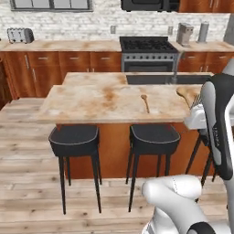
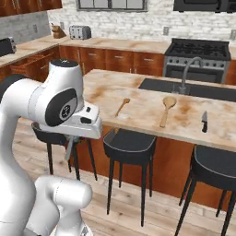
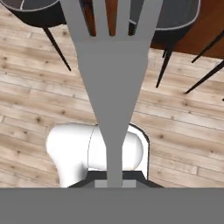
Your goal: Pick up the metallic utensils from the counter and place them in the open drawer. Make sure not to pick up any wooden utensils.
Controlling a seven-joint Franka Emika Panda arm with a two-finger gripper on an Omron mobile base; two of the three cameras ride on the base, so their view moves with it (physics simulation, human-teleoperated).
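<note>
**Fork's in hand, spoons on the slab**

In the hand view a flat silver-grey metal fork [image 3: 111, 83] runs up the middle of the frame, tines at the top edge, handle clamped between the fingers at the bottom, with plank floor and black stools [image 3: 175, 17] behind it. In the right base view the beige marble-like tabletop [image 2: 138, 113] carries the short tan wooden spoon [image 2: 122, 106], the longer wide-bowled wooden spoon [image 2: 167, 109] and a small dark-handled knife [image 2: 204, 122] at centre right.
</note>
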